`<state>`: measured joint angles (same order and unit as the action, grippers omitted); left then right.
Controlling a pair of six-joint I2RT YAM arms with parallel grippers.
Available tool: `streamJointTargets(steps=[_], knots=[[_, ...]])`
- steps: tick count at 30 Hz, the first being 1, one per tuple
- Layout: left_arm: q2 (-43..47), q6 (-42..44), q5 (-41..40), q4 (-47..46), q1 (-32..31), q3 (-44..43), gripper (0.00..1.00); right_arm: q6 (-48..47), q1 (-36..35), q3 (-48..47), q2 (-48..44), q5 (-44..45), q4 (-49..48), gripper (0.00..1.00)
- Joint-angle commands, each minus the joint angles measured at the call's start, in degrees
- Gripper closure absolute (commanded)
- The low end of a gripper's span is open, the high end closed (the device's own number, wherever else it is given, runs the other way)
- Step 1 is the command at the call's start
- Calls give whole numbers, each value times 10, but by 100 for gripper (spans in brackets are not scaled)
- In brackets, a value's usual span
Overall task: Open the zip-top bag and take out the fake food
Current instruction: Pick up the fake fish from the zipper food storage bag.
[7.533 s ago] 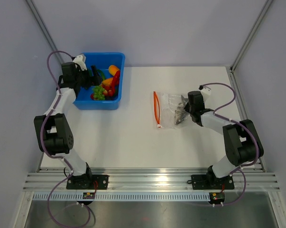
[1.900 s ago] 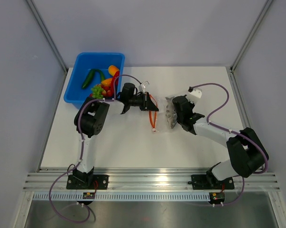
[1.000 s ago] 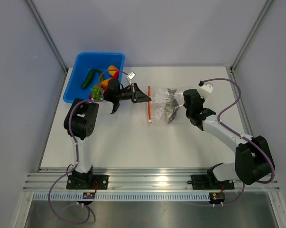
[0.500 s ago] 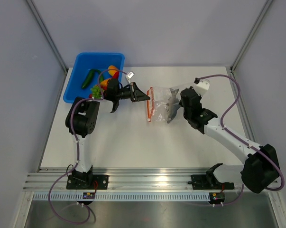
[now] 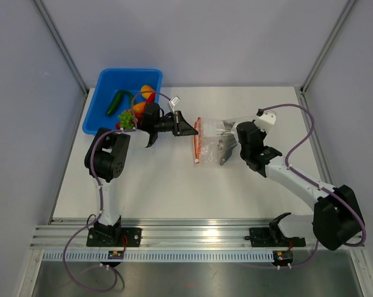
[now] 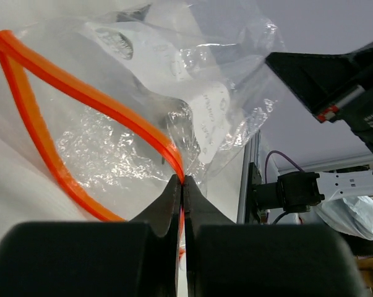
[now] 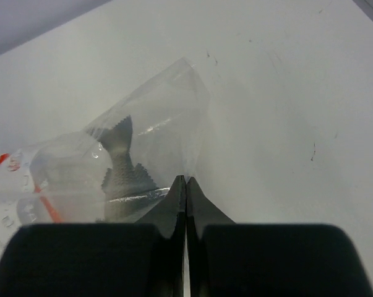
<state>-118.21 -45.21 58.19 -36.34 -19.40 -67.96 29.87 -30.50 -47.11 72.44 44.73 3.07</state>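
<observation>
The zip-top bag (image 5: 214, 137) hangs stretched between my two grippers, just above the table's middle. My left gripper (image 5: 191, 130) is shut on one lip of its orange-red zip strip (image 6: 106, 108). In the left wrist view the strip's two lips stand apart, so the mouth gapes. The left gripper (image 6: 182, 181) pinches the upper lip, below the white label (image 6: 212, 114). My right gripper (image 5: 234, 137) is shut on the bag's clear closed end, shown at the right gripper (image 7: 186, 178). A grey fish (image 7: 120, 168) of the fake food lies inside the bag.
A blue tub (image 5: 99, 102) stands at the back left, holding a green cucumber (image 5: 117, 101), an orange pepper (image 5: 148, 91), green grapes (image 5: 126, 116) and red pieces. The left arm's wrist reaches over the tub's right rim. Grey walls close in the table on three sides.
The bag has risen off the table between the grippers and its zip mouth has spread. The right gripper rose, barely moving sideways; the left gripper moved far right, from the tub to the bag.
</observation>
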Motion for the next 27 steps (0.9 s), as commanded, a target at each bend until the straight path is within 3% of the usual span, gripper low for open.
streamJointTargets(steps=[1,8,12,16,23,27], knots=[[38,41,-18,28,-13,-5,100,11,38,9,37,5,-3,100],[55,58,-31,79,-38,-19,100,6,74,-1,74,-15,-8,100],[57,72,-35,103,-44,-27,100,1,79,-15,86,-40,5,59],[51,78,-37,112,-48,-33,100,-4,79,-18,72,-49,16,44],[47,83,-36,125,-48,-40,100,-30,69,8,11,-134,-15,41],[47,85,-36,127,-48,-40,100,-50,65,-6,21,-153,-19,39]])
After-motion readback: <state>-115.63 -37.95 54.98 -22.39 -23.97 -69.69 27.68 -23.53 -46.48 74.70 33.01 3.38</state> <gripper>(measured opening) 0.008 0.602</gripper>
